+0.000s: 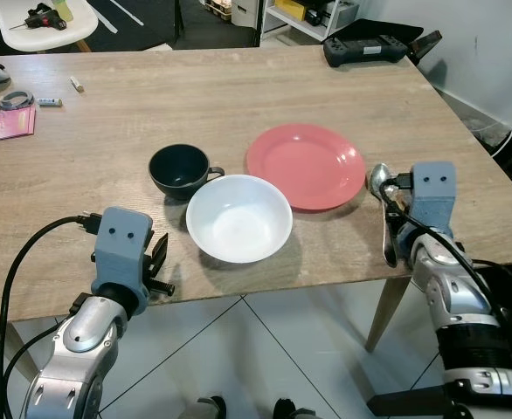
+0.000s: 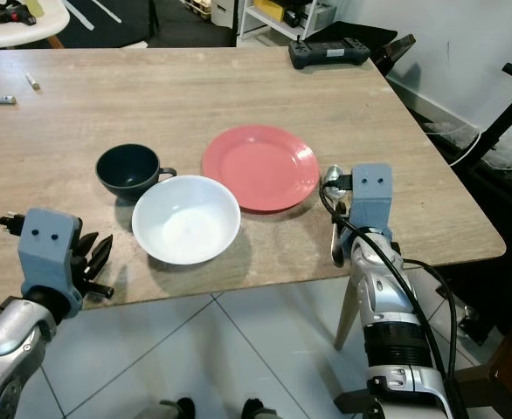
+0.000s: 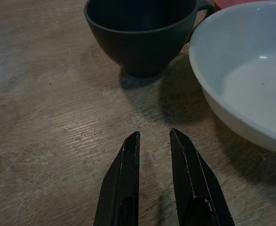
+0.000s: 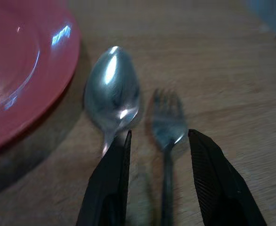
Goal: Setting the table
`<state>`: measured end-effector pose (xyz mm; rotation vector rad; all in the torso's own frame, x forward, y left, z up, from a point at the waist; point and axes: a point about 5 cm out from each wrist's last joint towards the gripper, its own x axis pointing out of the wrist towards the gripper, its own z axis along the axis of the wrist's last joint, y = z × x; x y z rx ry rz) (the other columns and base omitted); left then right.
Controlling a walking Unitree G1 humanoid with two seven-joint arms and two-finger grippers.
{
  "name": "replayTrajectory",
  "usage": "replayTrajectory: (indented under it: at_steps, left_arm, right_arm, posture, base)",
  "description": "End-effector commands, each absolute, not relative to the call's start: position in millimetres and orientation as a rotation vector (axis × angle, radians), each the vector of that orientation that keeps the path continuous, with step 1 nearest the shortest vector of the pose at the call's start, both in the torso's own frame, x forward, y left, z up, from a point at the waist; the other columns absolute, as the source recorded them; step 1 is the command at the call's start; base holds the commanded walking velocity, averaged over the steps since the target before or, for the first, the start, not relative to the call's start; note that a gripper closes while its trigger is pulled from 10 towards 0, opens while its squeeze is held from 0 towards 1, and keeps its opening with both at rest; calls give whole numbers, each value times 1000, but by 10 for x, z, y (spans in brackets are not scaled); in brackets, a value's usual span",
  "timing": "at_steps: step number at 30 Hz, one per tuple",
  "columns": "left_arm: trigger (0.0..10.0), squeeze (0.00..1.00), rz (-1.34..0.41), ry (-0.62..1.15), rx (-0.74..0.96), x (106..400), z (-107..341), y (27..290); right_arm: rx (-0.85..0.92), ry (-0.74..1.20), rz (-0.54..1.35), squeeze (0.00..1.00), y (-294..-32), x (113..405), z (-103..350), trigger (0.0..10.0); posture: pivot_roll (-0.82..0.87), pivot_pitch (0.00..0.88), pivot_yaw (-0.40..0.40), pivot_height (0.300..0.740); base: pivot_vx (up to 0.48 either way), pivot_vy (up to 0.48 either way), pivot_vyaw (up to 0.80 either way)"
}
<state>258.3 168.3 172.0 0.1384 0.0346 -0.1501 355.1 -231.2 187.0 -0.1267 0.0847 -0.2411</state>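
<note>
On the wooden table [image 1: 107, 113] a red plate [image 1: 306, 164] lies right of centre. A white bowl [image 1: 238, 217] sits in front of it and a dark cup [image 1: 178, 169] stands to the bowl's left. A spoon [image 4: 112, 89] and a fork [image 4: 166, 125] lie side by side just right of the plate. My right gripper [image 4: 159, 134] is open low over them, the fork's handle between its fingers and the spoon beside one finger. My left gripper [image 3: 154, 134] hovers near the front edge, short of the cup and bowl, open a little and holding nothing.
A black game controller [image 1: 365, 48] lies at the table's far right corner. A pink booklet [image 1: 3, 122] and small items sit at the far left. A white chair [image 1: 42, 17] with a drill stands beyond the table. The table's front edge runs just under both wrists.
</note>
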Motion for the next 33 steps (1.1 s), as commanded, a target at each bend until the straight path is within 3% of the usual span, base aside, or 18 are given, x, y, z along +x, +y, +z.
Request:
replayTrajectory:
  at_steps: [1,5,6,9,13,15,21,33]
  left_arm:
    - [10000,0,-141,52,141,2565,1673,1692]
    - [10000,0,-143,52,140,2570,1673,1687]
    - [10000,0,-143,50,140,2573,1674,1690]
    - [10000,0,-144,50,139,2579,1674,1688]
    - [10000,0,-143,49,134,2580,1671,1681]
    - [10000,0,-126,42,133,2561,1681,1705]
    - [10000,0,-71,14,206,2446,1720,1842]
    - [10000,0,-102,-44,304,2519,2037,1992]
  right_arm:
    - [-107,43,-281,0,-2371,3513,1917,10000]
    - [-87,-107,-290,0,-2355,3484,2153,10000]
    - [-67,-228,-262,0,-2286,3448,2375,10000]
    - [-32,-299,-187,0,-2133,3406,2515,10000]
    - [59,-280,-55,0,-1839,3358,2432,10000]
    - [199,-185,39,0,-1634,3323,2209,10000]
    - [275,-91,256,0,-1246,3122,1866,10000]
    - [313,-209,339,0,-1194,3150,2168,10000]
  posture:
    - [169,143,48,740]
    - [167,143,49,740]
    - [162,143,52,740]
    - [161,144,51,740]
    - [161,144,51,740]
    - [156,149,36,740]
    - [159,151,24,740]
    - [156,149,-2,740]
  base:
    - [0,0,0]
    - [0,0,0]
    - [0,0,0]
    - [0,0,0]
    - [0,0,0]
    - [0,0,0]
    - [0,0,0]
    - [0,0,0]
